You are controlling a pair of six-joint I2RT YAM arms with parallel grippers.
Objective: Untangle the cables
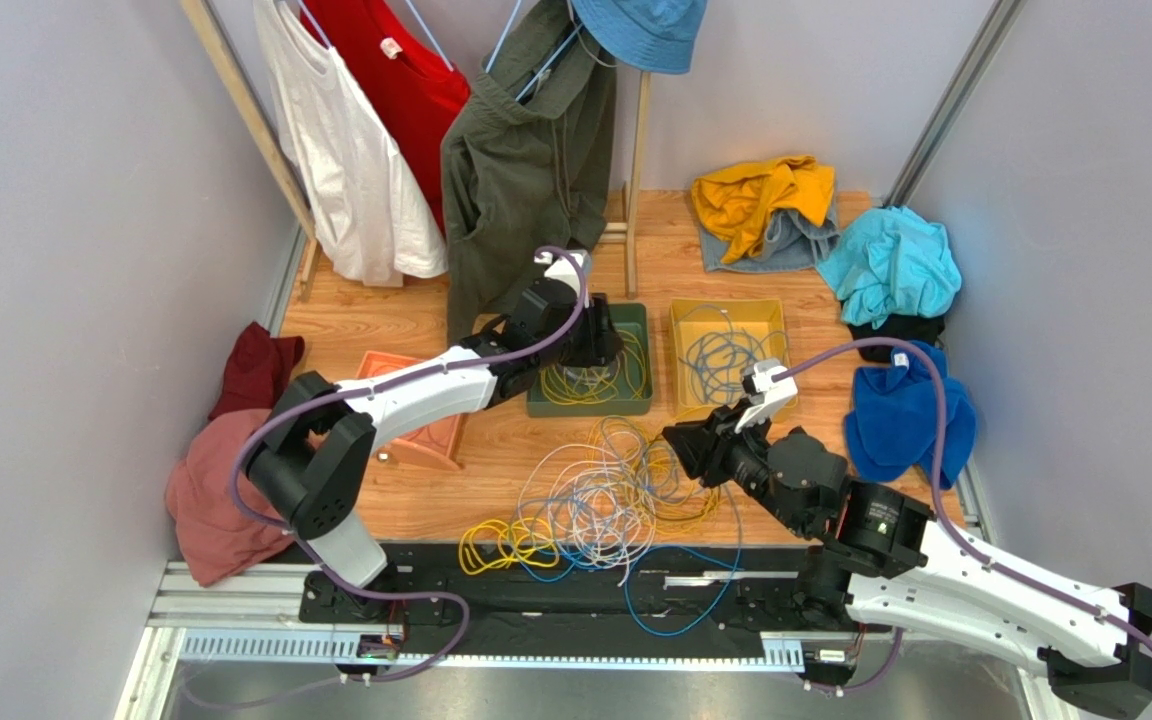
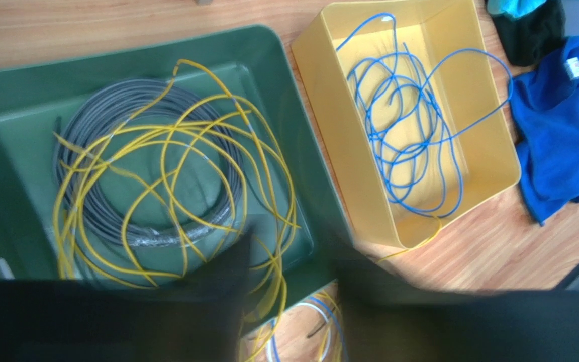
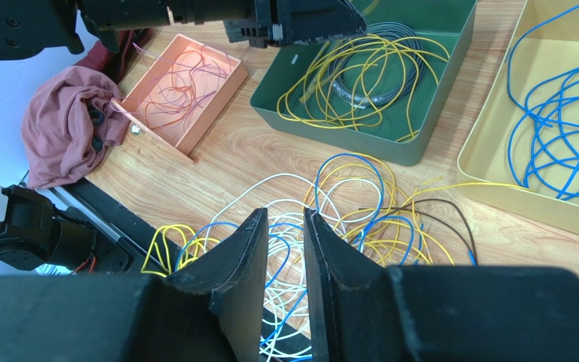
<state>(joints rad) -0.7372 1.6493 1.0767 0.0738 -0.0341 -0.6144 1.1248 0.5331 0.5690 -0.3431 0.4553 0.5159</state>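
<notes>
A tangle of yellow, blue and white cables lies on the wooden table, some strands reaching over the black rail. My left gripper hovers over the green tray, open; its blurred fingers stand apart with loose yellow strands running between them, gripped by neither. That tray holds yellow cables on a grey coil. A blue cable lies in the yellow tray. My right gripper hangs above the tangle, jaws a narrow gap apart, nothing between them.
An orange tray with thin orange wires sits left of the green one. Cloths lie around: maroon at left, blue and teal at right, yellow at the back. Clothes hang on a rack.
</notes>
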